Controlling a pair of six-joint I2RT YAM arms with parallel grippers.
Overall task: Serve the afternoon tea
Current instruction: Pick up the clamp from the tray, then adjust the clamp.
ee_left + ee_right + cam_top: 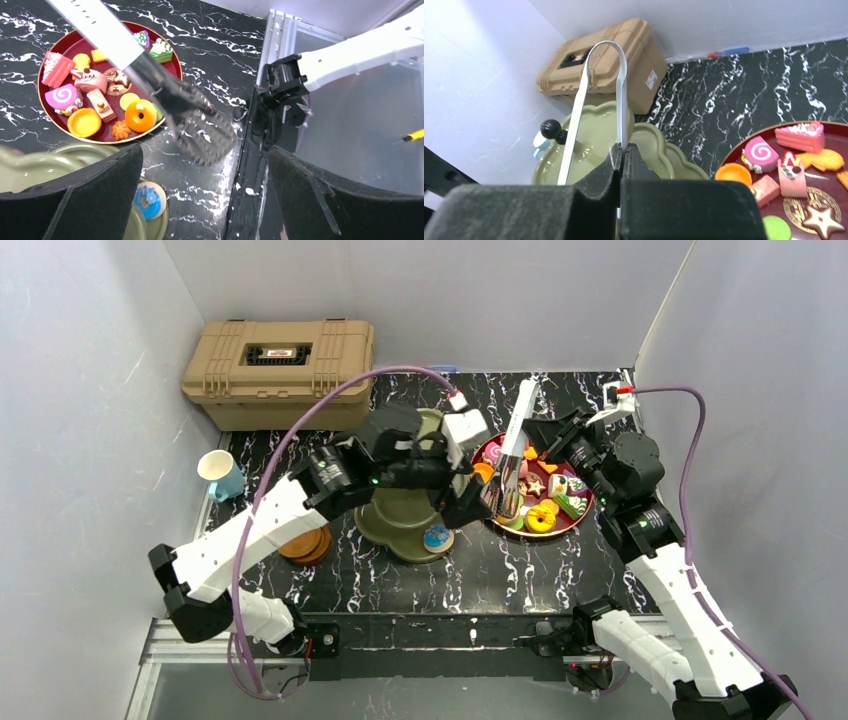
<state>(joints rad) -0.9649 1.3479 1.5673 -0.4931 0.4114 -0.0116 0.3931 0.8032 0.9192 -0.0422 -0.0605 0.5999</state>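
The left gripper (205, 200) hangs over the green stand's (400, 525) right edge with its jaws spread wide and nothing between them. Below it, on the stand's bottom tier, sits one blue-iced doughnut (149, 201).

The right gripper (622, 150) is clamped tight on one arm of a pair of metal tongs (518, 430). The tongs' looped end points up and back past the stand's black knob (550, 129). Their dark tips (200, 132) reach down over the left part of the red plate, in front of the left gripper's gap.

Just right of the stand is the round red plate (67, 47), and the other toy pastries (545, 495) lie on it. A stack of wooden saucers (308, 543) lies at the stand's left, partly under the left arm. The white-and-blue cup (222, 475) stands further left of the stand. The tan toolbox (280, 370) sits behind the stand, by the back wall.
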